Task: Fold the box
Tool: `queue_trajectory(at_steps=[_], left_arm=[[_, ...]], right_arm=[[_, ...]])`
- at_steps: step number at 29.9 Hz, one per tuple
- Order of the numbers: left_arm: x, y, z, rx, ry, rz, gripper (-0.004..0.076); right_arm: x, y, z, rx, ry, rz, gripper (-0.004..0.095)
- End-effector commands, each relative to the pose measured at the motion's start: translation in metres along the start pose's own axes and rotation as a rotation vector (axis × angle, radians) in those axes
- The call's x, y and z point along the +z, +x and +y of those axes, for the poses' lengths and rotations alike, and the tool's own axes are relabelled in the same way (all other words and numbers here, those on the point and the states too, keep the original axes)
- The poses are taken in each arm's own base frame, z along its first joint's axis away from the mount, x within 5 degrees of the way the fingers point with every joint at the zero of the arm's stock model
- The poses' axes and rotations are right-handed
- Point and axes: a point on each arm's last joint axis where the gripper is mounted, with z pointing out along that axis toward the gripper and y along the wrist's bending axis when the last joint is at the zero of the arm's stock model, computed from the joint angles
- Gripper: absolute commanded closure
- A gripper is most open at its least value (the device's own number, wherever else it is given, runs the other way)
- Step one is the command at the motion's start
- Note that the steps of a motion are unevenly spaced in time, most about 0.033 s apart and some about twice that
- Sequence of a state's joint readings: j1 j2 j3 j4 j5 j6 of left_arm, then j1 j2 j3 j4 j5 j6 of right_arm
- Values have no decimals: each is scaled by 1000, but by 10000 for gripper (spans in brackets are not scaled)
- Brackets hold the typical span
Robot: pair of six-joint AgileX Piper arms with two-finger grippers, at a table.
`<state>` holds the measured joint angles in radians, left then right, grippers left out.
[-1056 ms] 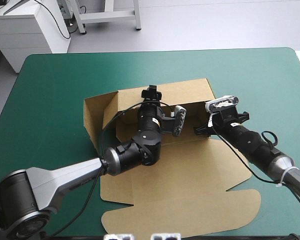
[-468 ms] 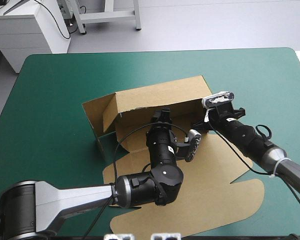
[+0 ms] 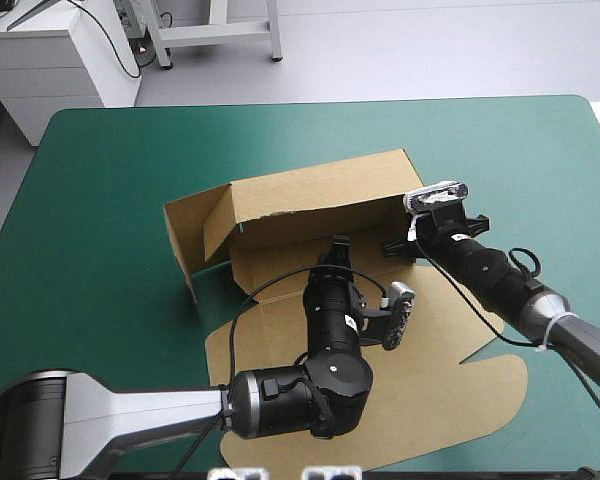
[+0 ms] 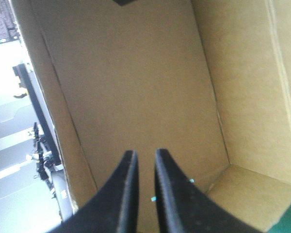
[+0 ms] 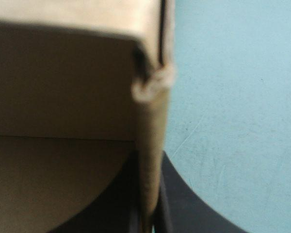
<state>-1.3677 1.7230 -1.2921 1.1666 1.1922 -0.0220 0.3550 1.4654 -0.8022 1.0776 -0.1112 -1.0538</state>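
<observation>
The brown box point(image 3: 310, 195) lies mid-table with its back wall and left wall point(image 3: 185, 235) raised and its lid point(image 3: 450, 400) flat toward the front edge. My left gripper point(image 3: 336, 245) hovers over the box floor and points at the back wall. In the left wrist view its fingers point(image 4: 128, 184) stand almost together with a thin gap and nothing in it, the left gripper point(image 4: 143, 154) facing bare board point(image 4: 136, 73). My right gripper point(image 3: 395, 245) sits at the box's right end. In its own view the right gripper point(image 5: 148, 189) is shut on the upright wall edge point(image 5: 153, 121).
The left arm's thick forearm point(image 3: 310, 395) lies over the lid's near half. Teal-green cover point(image 3: 100, 250) shows broad to the left of the box and beyond its back wall point(image 5: 233, 97). A white cabinet point(image 3: 50, 60) stands past the far left corner.
My left gripper has drawn back from the back wall toward the front edge and its fingers have closed in. The right gripper has kept its hold, and the right wall stands as it did before.
</observation>
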Motion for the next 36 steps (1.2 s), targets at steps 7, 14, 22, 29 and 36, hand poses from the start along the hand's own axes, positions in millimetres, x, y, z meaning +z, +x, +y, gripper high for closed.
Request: queue_trajectory(at_steps=[7, 14, 22, 29, 36], left_arm=[[-1, 59, 61, -304, 163, -133, 727], [8, 104, 88, -508, 212, -133, 727], [-16, 127, 101, -586, 176, -183, 727], [-28, 161, 115, -718, 146, -235, 727], [-15, 230, 122, -961, 251, -279, 727]], right_arm=[[-1, -7, -2, 70, 7, -17, 926], [4, -5, -1, 89, -68, 35, 926], [6, -14, -34, 161, -166, 94, 926], [5, -16, -36, 168, -176, 100, 926], [5, -15, -36, 167, -175, 111, 926]])
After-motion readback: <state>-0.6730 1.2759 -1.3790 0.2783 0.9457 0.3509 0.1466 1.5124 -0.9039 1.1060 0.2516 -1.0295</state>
